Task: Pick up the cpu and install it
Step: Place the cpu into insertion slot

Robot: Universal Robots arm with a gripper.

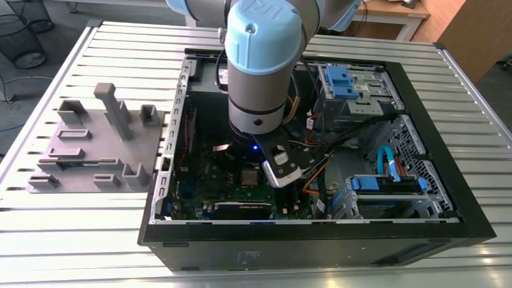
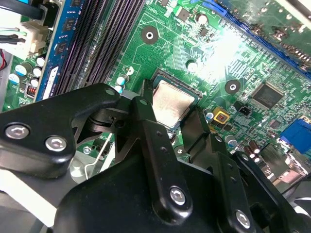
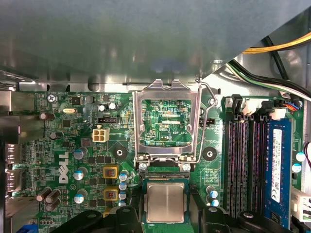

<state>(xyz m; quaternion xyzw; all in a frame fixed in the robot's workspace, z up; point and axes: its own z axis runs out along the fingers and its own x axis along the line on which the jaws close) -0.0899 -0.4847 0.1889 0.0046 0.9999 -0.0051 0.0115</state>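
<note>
The cpu [image 3: 165,202], a small square chip with a silver-grey top, sits between my gripper's [image 3: 166,213] two black fingers [image 3: 130,218], which close on its opposite edges. It hangs just over the open socket [image 3: 165,176] on the green motherboard [image 3: 73,145], with a thin strip of socket contacts showing beyond its edge. The socket's metal load plate [image 3: 165,87] is swung open. In the second wrist view the cpu [image 2: 171,103] lies between the fingers [image 2: 146,111] over the socket frame [image 2: 167,74]. In the exterior view the gripper [image 1: 268,174] reaches down into the computer case [image 1: 432,114].
Black memory slots [image 3: 245,165] and a blue-labelled memory stick [image 3: 277,165] run beside the socket. Capacitors [image 3: 78,154] and a white connector [image 3: 99,135] stand on its other side. Cables [image 3: 282,46] and drive bays [image 1: 352,84] fill the case. A grey fixture [image 1: 96,144] lies on the slatted table at the exterior view's left.
</note>
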